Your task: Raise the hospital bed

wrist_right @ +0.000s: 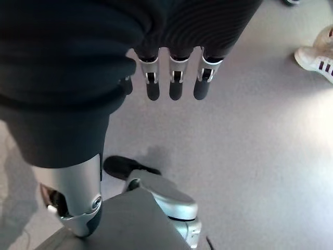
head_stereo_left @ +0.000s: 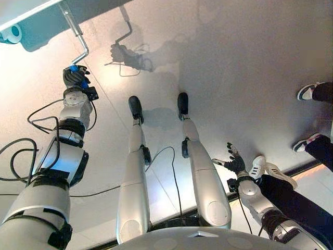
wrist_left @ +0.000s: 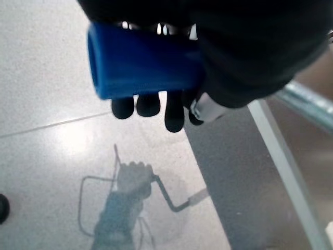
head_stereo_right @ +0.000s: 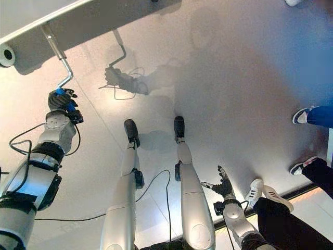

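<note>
The hospital bed's frame (head_stereo_left: 52,21) runs across the upper left, and a bent silver crank (head_stereo_left: 78,39) sticks out from under it. The crank ends in a blue grip (wrist_left: 140,65). My left hand (head_stereo_left: 75,77) is shut on that blue grip, fingers (wrist_left: 148,107) curled round it. The same hand (head_stereo_right: 60,99) shows in the right eye view, below the crank rod (head_stereo_right: 58,54). My right hand (head_stereo_left: 235,161) hangs low at the right with straight fingers (wrist_right: 174,83), holding nothing.
A person's legs and white shoes (head_stereo_left: 263,166) stand close to my right hand. Another person's shoes (head_stereo_left: 309,92) are at the right edge. A white caster (head_stereo_left: 13,34) shows on the bed frame's left end. Pale floor (head_stereo_left: 234,62) spreads ahead.
</note>
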Motion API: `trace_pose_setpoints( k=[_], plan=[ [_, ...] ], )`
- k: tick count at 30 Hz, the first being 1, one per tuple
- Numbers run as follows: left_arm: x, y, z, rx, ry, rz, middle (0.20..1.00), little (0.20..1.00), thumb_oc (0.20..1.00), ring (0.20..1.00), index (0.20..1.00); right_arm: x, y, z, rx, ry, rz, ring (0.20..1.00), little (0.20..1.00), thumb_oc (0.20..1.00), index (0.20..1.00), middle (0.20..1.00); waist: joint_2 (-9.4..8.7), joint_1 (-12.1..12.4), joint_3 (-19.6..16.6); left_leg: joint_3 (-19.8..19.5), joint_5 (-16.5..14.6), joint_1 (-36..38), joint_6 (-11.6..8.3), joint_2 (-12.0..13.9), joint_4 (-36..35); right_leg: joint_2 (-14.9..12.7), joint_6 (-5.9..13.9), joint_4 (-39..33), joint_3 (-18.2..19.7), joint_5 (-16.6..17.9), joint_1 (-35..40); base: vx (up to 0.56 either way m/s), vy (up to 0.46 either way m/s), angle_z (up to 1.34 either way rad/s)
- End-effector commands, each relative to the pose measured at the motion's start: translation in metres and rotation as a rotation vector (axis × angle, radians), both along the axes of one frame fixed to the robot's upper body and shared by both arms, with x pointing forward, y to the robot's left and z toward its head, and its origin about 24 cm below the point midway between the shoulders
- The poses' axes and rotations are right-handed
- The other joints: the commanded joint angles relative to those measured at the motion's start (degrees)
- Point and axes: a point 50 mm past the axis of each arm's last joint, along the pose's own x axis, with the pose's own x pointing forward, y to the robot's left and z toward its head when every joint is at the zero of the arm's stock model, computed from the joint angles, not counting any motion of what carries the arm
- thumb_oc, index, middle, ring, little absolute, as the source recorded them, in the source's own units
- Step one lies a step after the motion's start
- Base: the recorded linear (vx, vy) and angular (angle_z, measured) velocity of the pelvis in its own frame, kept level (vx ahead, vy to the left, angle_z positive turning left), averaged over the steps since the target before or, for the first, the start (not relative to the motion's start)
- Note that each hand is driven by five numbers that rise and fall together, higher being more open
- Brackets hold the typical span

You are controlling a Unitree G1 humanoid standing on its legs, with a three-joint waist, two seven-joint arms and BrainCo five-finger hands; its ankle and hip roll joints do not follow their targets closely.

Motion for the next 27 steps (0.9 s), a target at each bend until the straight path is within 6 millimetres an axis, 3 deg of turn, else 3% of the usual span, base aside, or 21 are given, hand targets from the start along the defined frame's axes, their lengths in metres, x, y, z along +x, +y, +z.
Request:
trace_pose_setpoints(
  k=[1,10,21,27],
  plan=[
    [0.006,0.005,0.043,0.089,-0.098,0.010,0.200,0.200,0.200,0.200,0.200,-0.011,-0.008,-0.002,-0.022,0.010,-0.007,1.000,1.000,1.000,1.000,1.000,-2.00,0.74,0.04,2.90,-5.73,5.92,-2.33,-1.49,0.02,0.60,2.99,2.74,2.40,2.08,-2.43,0.00,-0.023,-0.19],
    [0.012,-0.005,0.062,0.109,-0.142,-0.002,0.200,0.200,0.200,0.200,0.200,-0.010,-0.007,0.004,-0.024,-0.027,0.012,1.000,1.000,1.000,1.000,1.000,-2.65,-1.65,0.04,6.41,-6.08,5.57,-2.52,-0.10,0.02,2.59,3.28,2.83,5.74,3.25,-5.21,0.00,-0.015,-0.17],
    [0.019,-0.019,0.085,0.114,-0.215,-0.036,0.200,0.200,0.200,0.200,0.200,-0.010,-0.007,0.009,-0.017,-0.057,0.021,1.000,1.000,1.000,1.000,1.000,-2.23,-4.11,0.04,9.89,-6.44,5.71,-3.34,1.19,0.02,4.44,3.90,2.21,8.79,4.05,-7.11,0.01,-0.026,-0.17],
    [0.020,-0.025,0.084,0.078,-0.235,-0.056,0.200,0.200,0.200,0.200,0.200,-0.013,-0.008,0.008,-0.019,-0.059,0.014,1.000,1.000,1.000,1.000,1.000,-2.08,-4.48,0.04,10.55,-6.32,5.81,-3.36,1.60,0.02,5.26,3.80,2.28,9.49,4.17,-7.68,0.02,-0.027,-0.06]
  ],
)
